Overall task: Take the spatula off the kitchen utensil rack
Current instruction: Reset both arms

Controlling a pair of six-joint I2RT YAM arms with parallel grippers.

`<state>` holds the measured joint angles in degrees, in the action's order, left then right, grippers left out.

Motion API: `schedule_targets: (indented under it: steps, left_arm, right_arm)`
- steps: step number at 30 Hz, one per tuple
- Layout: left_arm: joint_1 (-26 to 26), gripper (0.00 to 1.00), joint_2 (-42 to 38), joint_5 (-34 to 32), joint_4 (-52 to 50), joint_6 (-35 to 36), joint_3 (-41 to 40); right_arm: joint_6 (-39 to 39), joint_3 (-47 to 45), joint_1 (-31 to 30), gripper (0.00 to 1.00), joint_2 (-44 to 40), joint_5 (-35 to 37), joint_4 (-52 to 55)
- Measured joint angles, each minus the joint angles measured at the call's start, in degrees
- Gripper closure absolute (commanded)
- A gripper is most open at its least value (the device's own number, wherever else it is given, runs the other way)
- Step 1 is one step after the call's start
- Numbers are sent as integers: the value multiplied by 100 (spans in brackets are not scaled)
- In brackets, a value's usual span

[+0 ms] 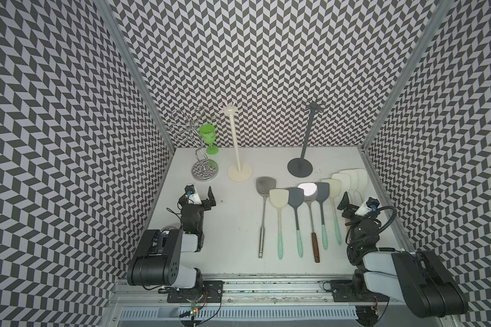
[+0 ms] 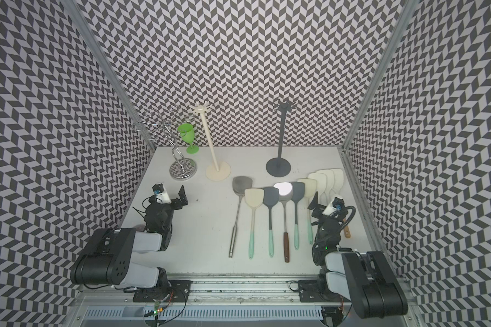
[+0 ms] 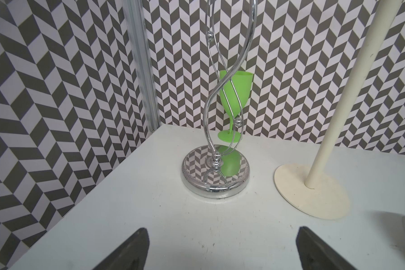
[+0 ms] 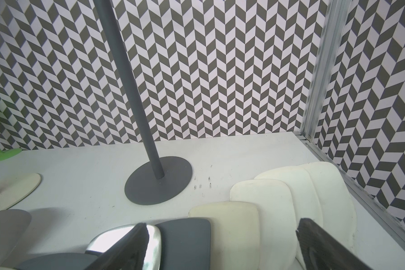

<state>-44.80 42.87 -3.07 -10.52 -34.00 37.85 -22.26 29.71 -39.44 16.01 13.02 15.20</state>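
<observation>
Cream utensil rack (image 1: 236, 141) and grey utensil rack (image 1: 309, 133) bare; spatulas (image 1: 295, 195) on counter (image 1: 233, 226). Left tool (image 3: 221, 236) and right tool (image 4: 222, 226) spread, empty. Removal judged complete; next, retract arms.

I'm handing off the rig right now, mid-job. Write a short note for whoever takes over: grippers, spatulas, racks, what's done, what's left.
Left gripper: open, empty, low over the table, facing the chrome rack.
Right gripper: open, empty, at the right end of the spatula row.
Spatulas: all lying in a row on the table; none hangs on the cream rack or the dark grey rack.
Done: removal looks complete.
Left: probably nothing; just confirm the hooks are bare.
</observation>
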Motion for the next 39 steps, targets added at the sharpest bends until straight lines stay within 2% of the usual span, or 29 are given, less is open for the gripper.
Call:
schedule_targets:
  steps: [7,12,15,18,21,28,31,34,39]
  left_arm:
    - [-170,0,-177,-138,595,420,-671]
    - [-107,0,-221,-883,848,1008,-741]
    - [149,0,-284,-1294,1110,1318,-868]
    - [741,0,-470,-1325,1528,1596,-1346]
    - [1510,0,-505,-1202,1755,1792,-1749]
    - [3005,0,-229,-981,2310,2022,-1864]
    - [3471,0,-20,-861,2983,2212,-2127]
    - [3770,0,343,-815,3593,2433,-2564]
    - [4293,0,1038,-387,4280,2566,-3034]
  right_arm:
    - [588,-470,4,0,-55,-212,-570]
    - [1036,-994,13,0,404,-153,-1523]
    - [1346,-1215,26,0,955,48,-2269]
    - [1661,-1320,118,0,1569,240,-2975]
    - [1847,-1351,581,0,2081,299,-3541]
    - [1687,-1419,2684,0,2601,39,-4319]
    - [1563,-1746,3241,0,2551,24,-4601]
    - [1421,-2159,3499,0,2446,59,-4680]
    - [1255,-2697,3523,0,2413,398,-4972]
